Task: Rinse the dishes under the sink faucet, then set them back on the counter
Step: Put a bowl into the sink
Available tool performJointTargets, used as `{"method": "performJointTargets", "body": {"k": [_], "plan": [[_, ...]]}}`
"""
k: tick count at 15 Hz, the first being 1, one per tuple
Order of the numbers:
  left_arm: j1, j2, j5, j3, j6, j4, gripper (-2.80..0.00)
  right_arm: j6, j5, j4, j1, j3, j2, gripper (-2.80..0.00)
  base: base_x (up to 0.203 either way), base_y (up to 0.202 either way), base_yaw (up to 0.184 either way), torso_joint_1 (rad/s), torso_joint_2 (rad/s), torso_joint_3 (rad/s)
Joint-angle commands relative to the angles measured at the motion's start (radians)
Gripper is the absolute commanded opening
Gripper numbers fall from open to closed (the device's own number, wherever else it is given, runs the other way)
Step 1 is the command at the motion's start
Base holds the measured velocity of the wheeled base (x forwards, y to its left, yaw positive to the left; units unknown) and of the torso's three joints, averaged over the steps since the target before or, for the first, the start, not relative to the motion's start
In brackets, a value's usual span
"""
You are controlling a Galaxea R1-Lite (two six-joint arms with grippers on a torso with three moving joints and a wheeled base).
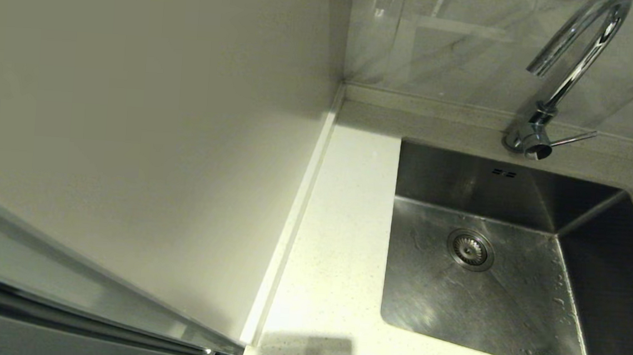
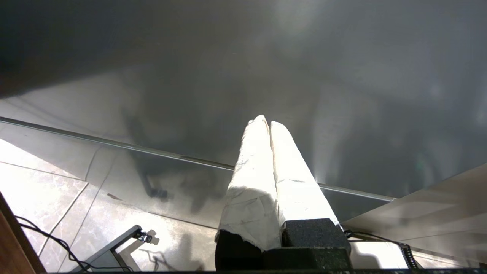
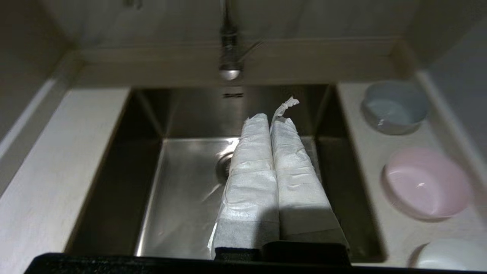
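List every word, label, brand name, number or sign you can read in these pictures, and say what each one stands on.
None: no readable text appears in any view.
The faucet, the sink, the counter and the bowls, grey-blue, pink and white, carry no visible lettering or marks.

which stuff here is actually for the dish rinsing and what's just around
For the job: grey-blue bowl, pink bowl, white bowl, sink, faucet, counter, right gripper.

Just around: beige wall panel, cables on the floor.
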Motion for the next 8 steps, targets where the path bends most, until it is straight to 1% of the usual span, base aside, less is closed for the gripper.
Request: {"method": "performJointTargets", "body": {"k": [1,3,4,6,7,8], "plan": [[0.0,-0.003,0.0,0.0,0.0,0.0,-2.8,-0.007,-0.076,0.096,-0.01,-0.218,0.301,-2.8,0.0,0.0,0.0,0.0,0.0,0.0],[0.0,-0.004,0.0,0.0,-0.001,0.0,-2.8,-0.025,-0.154,0.198,-0.058,-0.345,0.463,-2.8,0.0,0.0,0.0,0.0,0.0,0.0],[0.0,-0.003,0.0,0.0,0.0,0.0,-2.8,-0.034,-0.178,0.228,-0.116,-0.395,0.537,-2.8,0.0,0.0,0.0,0.0,0.0,0.0],[0.0,-0.003,0.0,0.0,-0.001,0.0,-2.8,-0.058,-0.192,0.256,-0.27,-0.45,0.648,-2.8,0.0,0.0,0.0,0.0,0.0,0.0],[0.0,-0.003,0.0,0.0,-0.001,0.0,-2.8,-0.066,-0.157,0.264,-0.337,-0.465,0.686,-2.8,0.0,0.0,0.0,0.0,0.0,0.0],[0.0,-0.003,0.0,0.0,-0.001,0.0,-2.8,-0.072,-0.043,0.272,-0.402,-0.472,0.705,-2.8,0.0,0.0,0.0,0.0,0.0,0.0]]}}
